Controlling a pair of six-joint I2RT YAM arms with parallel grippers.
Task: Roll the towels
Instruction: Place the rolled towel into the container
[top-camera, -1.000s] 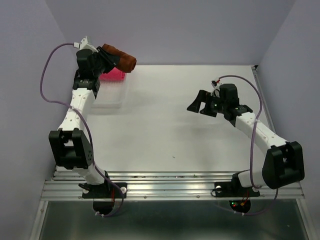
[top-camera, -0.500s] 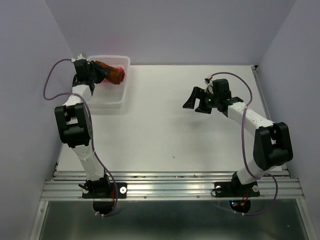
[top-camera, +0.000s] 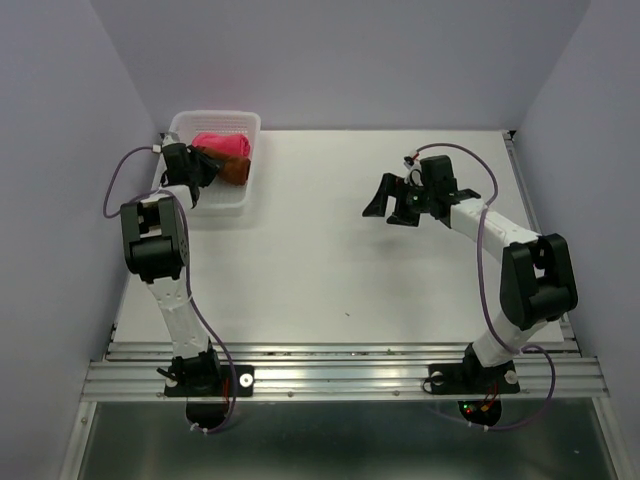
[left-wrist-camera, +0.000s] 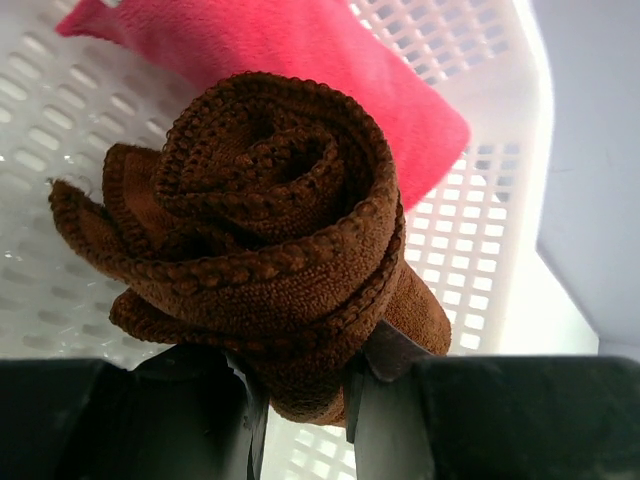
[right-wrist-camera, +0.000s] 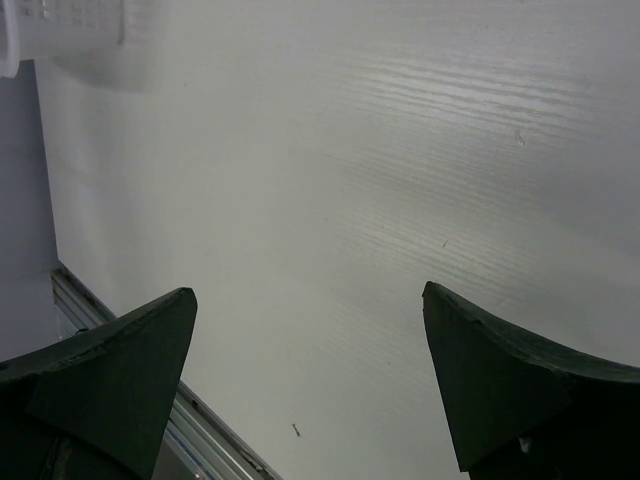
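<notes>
Between the fingers of the left pincer (left-wrist-camera: 300, 400), the brown towel (left-wrist-camera: 265, 260) is pinched at its lower end. It is rolled into a tight spiral (the coil is seen end-on in the wrist view). Just beyond this pincer, behind the brown roll, the pink towel (left-wrist-camera: 320, 70) is laid in the white basket (left-wrist-camera: 500, 200), and the two cloths appear to be touching. The brown roll is held within the basket's walls; whether it rests on the basket floor cannot be told. Well off to the other side, the right pincer (top-camera: 392, 203) is held above the table (top-camera: 330, 260), its fingers spread wide with nothing between them. Beneath that pincer the white tabletop is seen, and a corner of the basket shows far ahead of it and to its left.
</notes>
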